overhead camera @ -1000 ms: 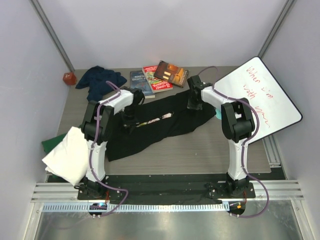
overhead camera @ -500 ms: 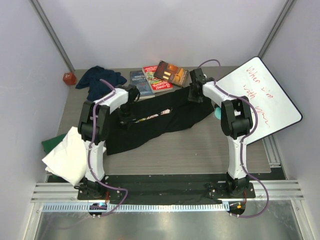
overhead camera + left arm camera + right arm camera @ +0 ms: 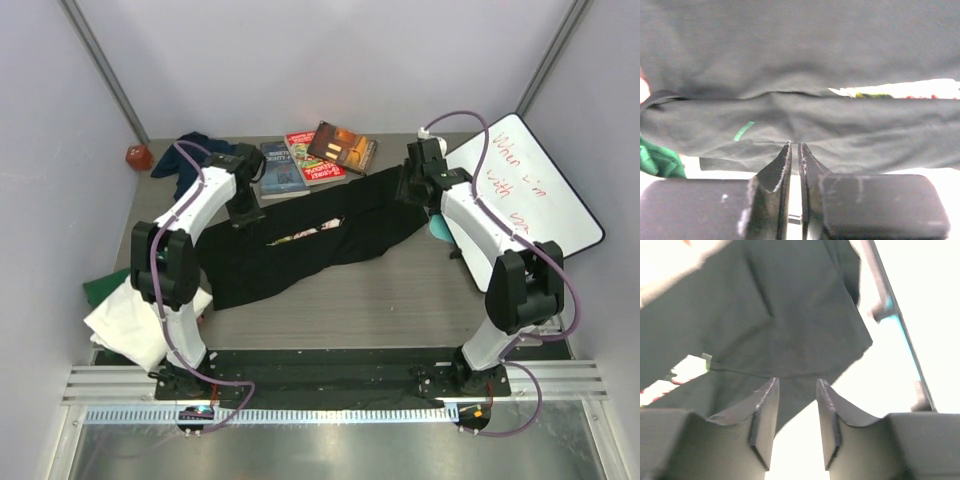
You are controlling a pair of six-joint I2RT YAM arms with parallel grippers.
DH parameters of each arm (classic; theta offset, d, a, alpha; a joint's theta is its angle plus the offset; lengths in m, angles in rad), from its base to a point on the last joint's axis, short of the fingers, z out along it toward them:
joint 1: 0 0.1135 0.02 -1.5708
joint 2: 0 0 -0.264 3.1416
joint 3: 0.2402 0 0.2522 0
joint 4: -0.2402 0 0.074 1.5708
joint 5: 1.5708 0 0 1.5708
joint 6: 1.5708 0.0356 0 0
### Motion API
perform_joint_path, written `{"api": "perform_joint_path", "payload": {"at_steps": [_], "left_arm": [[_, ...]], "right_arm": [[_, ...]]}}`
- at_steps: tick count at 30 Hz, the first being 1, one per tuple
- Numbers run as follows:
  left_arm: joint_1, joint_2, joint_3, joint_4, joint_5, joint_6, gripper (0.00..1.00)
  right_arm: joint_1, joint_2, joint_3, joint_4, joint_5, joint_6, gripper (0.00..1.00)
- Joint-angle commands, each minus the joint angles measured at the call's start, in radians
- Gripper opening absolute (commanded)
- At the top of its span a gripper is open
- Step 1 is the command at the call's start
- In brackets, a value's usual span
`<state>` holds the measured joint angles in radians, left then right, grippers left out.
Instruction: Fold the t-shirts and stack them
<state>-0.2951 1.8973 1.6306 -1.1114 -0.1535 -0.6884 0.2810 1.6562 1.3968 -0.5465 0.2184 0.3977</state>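
At the near-left table edge I see the folded white t-shirt [image 3: 122, 322] lying over the green t-shirt [image 3: 98, 288]. My left gripper [image 3: 795, 146] shows only a slit between its jaws, empty, tips at the black t-shirt [image 3: 300, 255], which stretches across mid-table. My right gripper [image 3: 797, 382] is spread, empty, over the shirt's right end.

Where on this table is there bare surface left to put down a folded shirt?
Widest bare patch: grey tabletop between the long black folded t-shirt and the near edge. A smaller one lies left, between the red-orange lump, the navy crumpled shirt and the white folded cloth. Crowded at the back: three printed books and the tilted whiteboard.
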Motion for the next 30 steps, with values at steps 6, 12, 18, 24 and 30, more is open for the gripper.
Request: {"api": "perform_joint_path", "payload": {"at_steps": [6, 12, 18, 24, 30], "left_arm": [[-0.180, 0.075, 0.041, 0.034, 0.046, 0.061, 0.00], [-0.248, 0.181, 0.040, 0.074, 0.049, 0.052, 0.00], [-0.262, 0.236, -0.015, 0.094, 0.046, 0.052, 0.00], [-0.262, 0.244, -0.124, 0.116, 0.003, 0.044, 0.00], [-0.262, 0.229, -0.242, 0.137, -0.003, 0.010, 0.00]], "right_arm": [[-0.013, 0.120, -0.102, -0.003, 0.010, 0.016, 0.16], [-0.013, 0.189, -0.101, 0.028, 0.019, 0.006, 0.08], [-0.013, 0.270, -0.093, 0.030, 0.019, 0.016, 0.06], [-0.019, 0.327, -0.048, 0.010, 0.048, 0.032, 0.01], [-0.051, 0.359, 0.039, -0.018, 0.078, 0.032, 0.01]]}}
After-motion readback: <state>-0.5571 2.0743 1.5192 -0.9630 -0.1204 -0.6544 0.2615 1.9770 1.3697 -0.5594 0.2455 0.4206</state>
